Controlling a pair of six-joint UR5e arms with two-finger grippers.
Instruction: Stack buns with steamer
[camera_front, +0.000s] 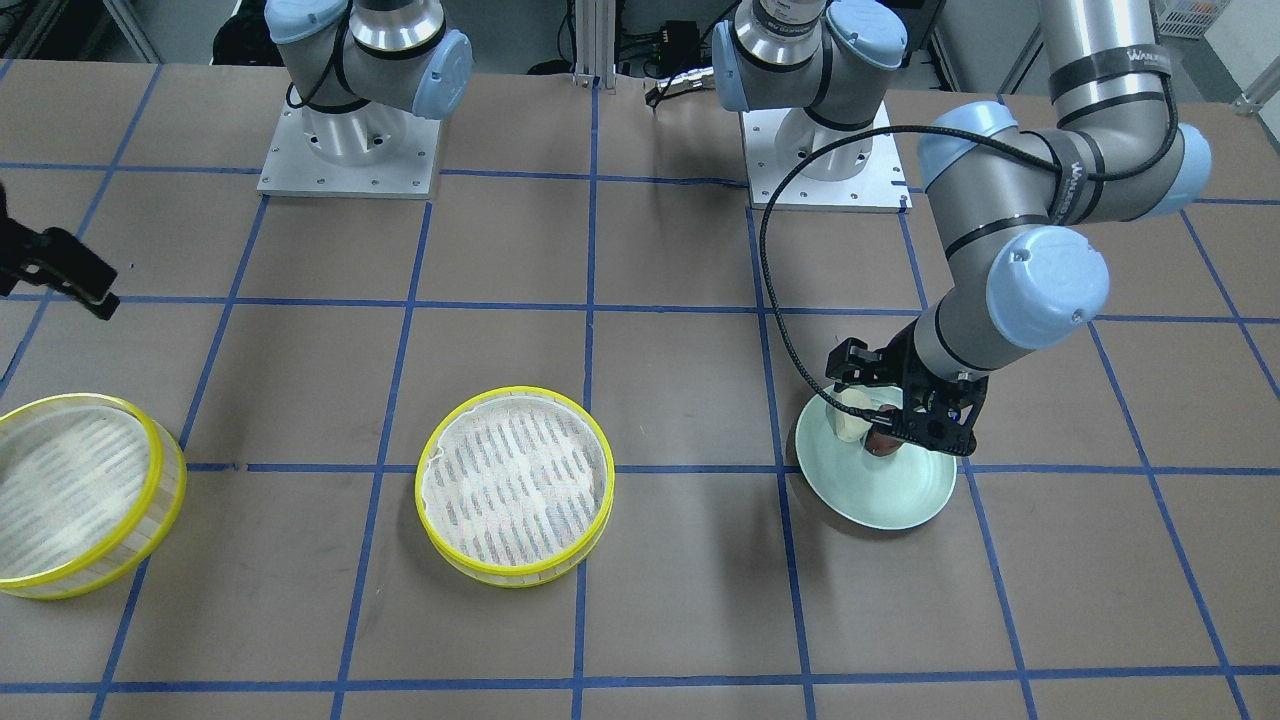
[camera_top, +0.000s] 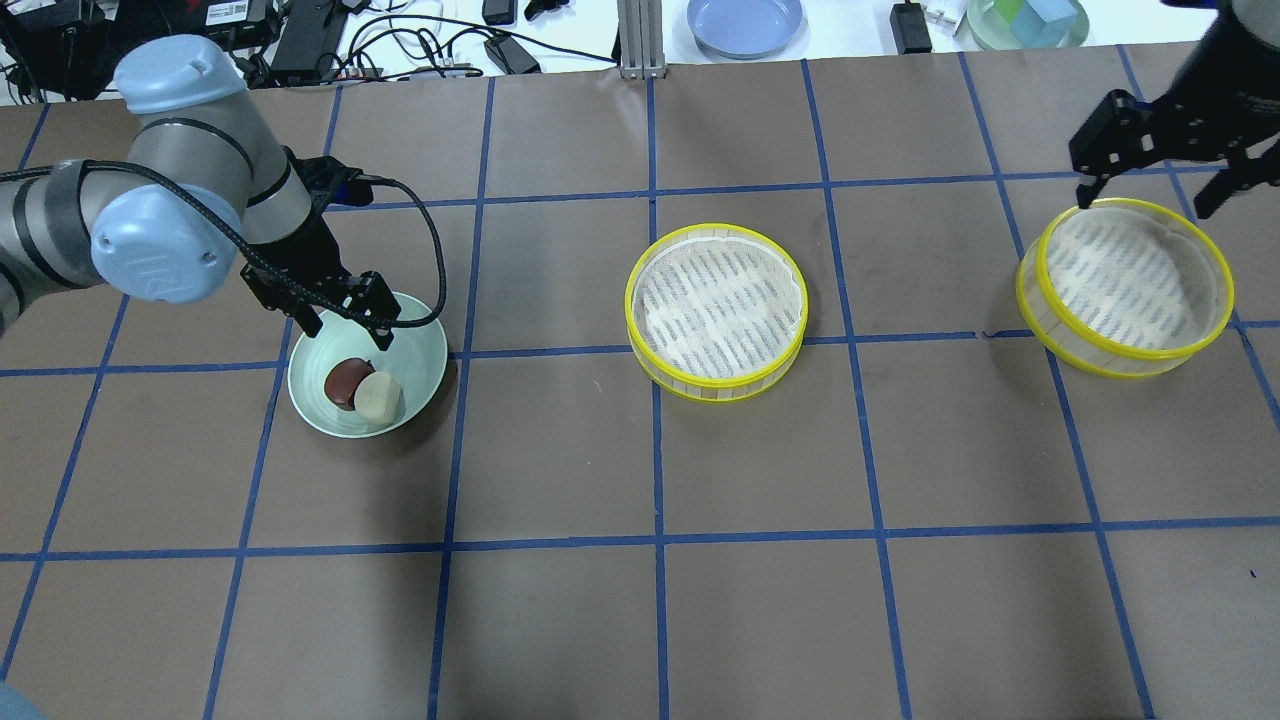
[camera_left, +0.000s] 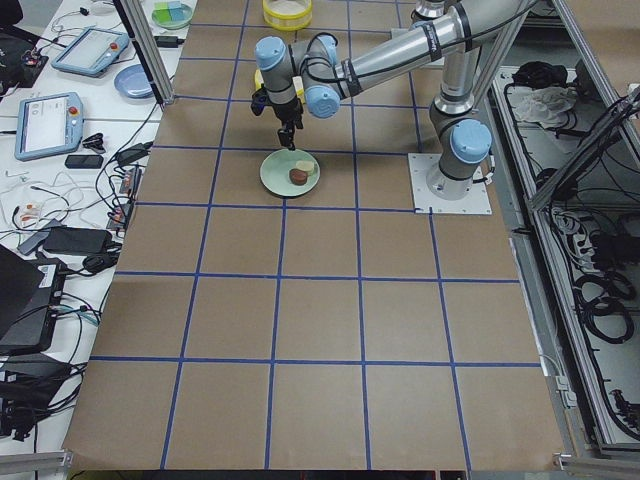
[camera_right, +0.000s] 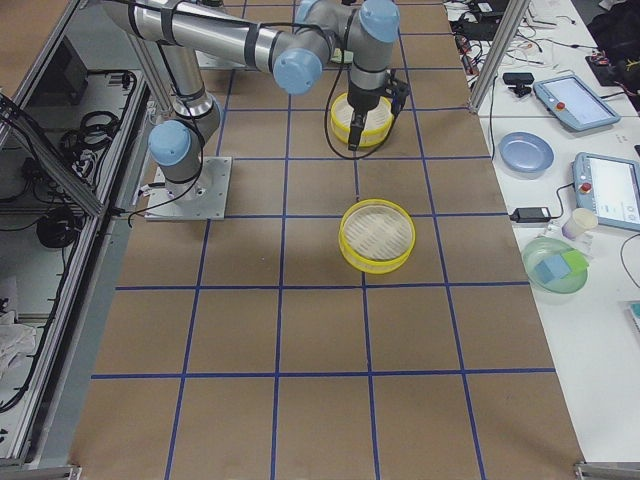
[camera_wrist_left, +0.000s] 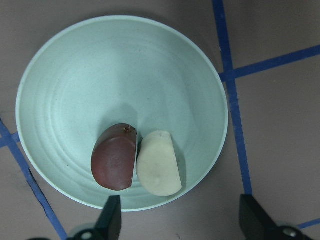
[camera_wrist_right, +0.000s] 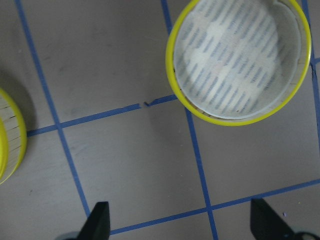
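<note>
Quick rundown of where things are. Both buns are in the pale-green plate (camera_top: 408, 335), which sits on the left half of the desk (camera_top: 560, 620), well in from every edge. The brown bun (camera_top: 346, 382) and the white bun (camera_top: 380, 398) are pressed right up against each other. The brown one is on the side nearer the desk's left end and the white one is nearer the middle. In the left wrist view they lie off-centre in the plate with the brown bun's flat side against the white bun's rounded side.

The left gripper (camera_top: 347, 330) hangs over the plate with its jaws spread wide, holding nothing. It isn't touching the plate or either bun.

The steamer is two yellow-rimmed trays with white slatted floors, each flat on the desk and well apart from the other. The middle tray (camera_top: 716, 310) is about at the desk's centre. The right tray (camera_top: 1125, 285) is off toward the right end, and neither tray is close to the plate.

The right gripper (camera_top: 1142, 205) is up in the air by the right tray, jaws wide as well, gripping nothing. From its own wrist camera the right tray sits ahead and off to one side of the fingers (camera_wrist_right: 97, 222), not between them. A sliver of the middle tray shows at the opposite edge of that view. How high the gripper is above the tray, I can't really tell.
</note>
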